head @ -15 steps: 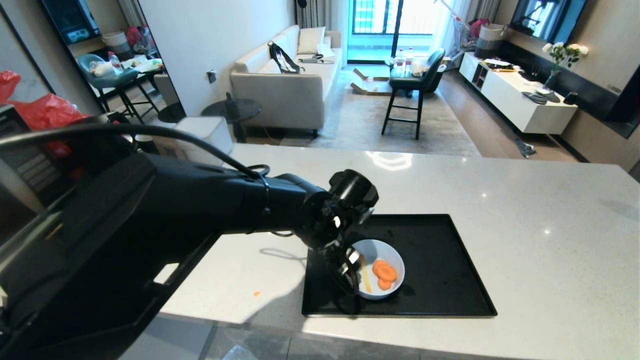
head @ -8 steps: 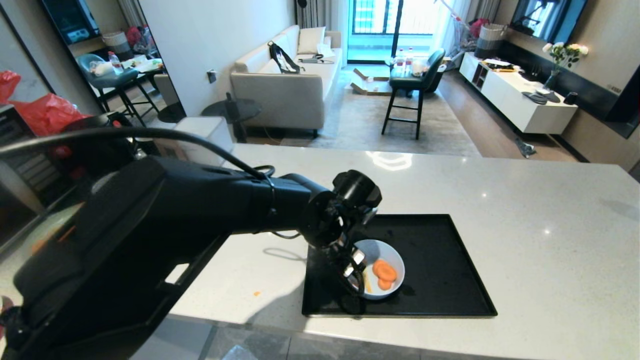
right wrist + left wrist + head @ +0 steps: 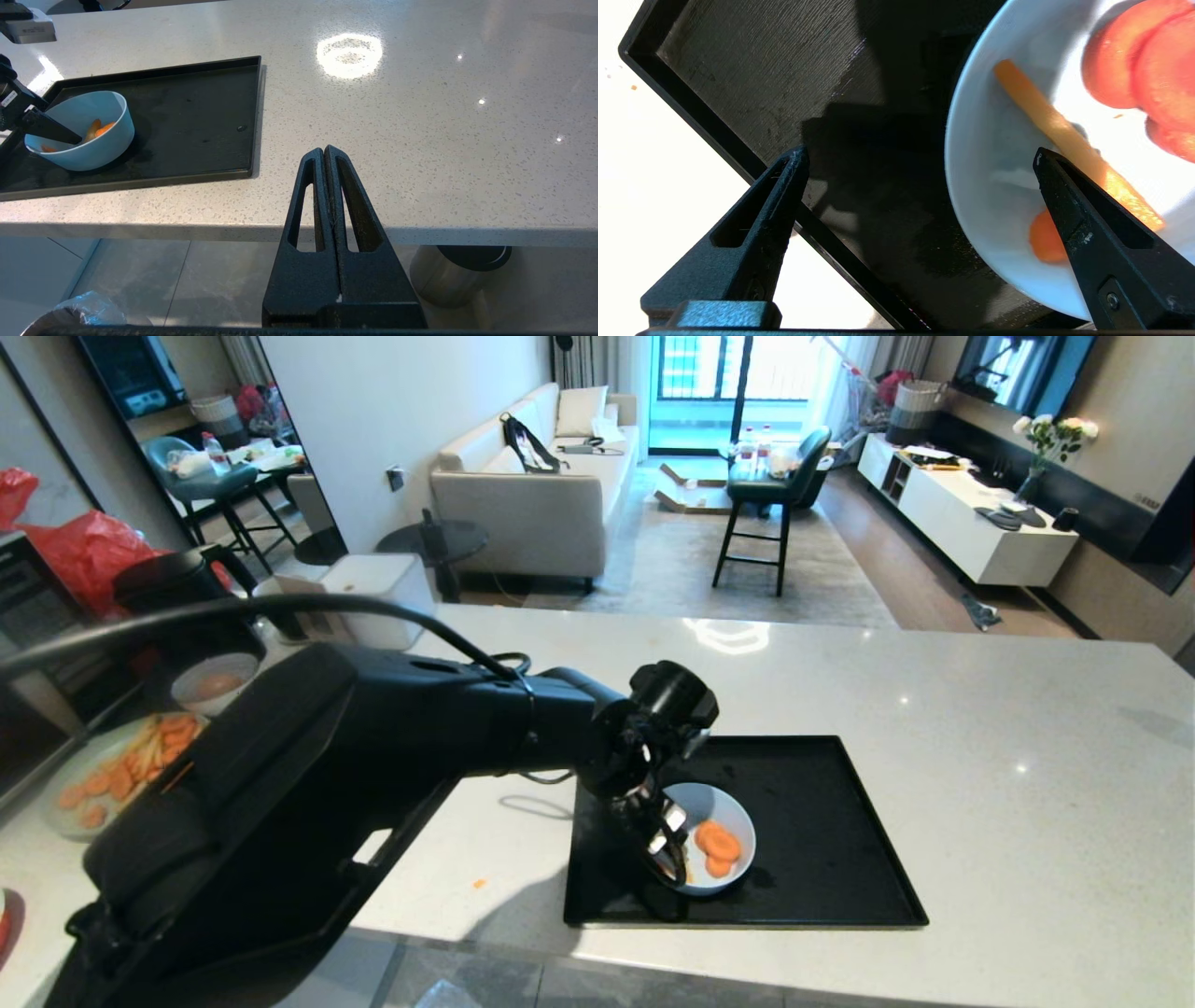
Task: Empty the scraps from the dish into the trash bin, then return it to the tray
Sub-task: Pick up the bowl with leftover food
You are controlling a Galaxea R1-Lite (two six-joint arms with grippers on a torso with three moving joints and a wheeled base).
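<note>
One broad pale counter [image 3: 934, 691] carries everything here, and on it lies the tray [image 3: 822, 840], a flat black rectangle with a low rim, set close to the robot's edge so both arms can reach it. Next in size is the left arm, which stretches across the head view from the left and bends down over the tray's left end. Off at the counter's far left sits a large plate [image 3: 70, 784] heaped with orange and yellow pieces, with a greyish bowl [image 3: 213, 679] behind it; neither belongs to this job.

Smaller again is the dish [image 3: 733, 854], a light blue bowl standing upright in the left part of the tray. The left gripper [image 3: 920, 163] hangs right over its near-left rim with its jaws spread wide, one finger above the bowl's inside and the other above bare tray outside the wall. That straddle looks like a deliberate set-up for pinching the rim, though nothing is clamped yet.

The right gripper [image 3: 329, 186] waits above counter height, just out past the front edge, its fingers pressed together and holding nothing. Beneath it, the trash bin [image 3: 74, 310] shows only as a steel rim with crinkled clear liner, on the floor.

Smallest are the scraps [image 3: 717, 847]: a few orange slices and one thin yellowish stick, all inside the dish, so emptying has not begun.
</note>
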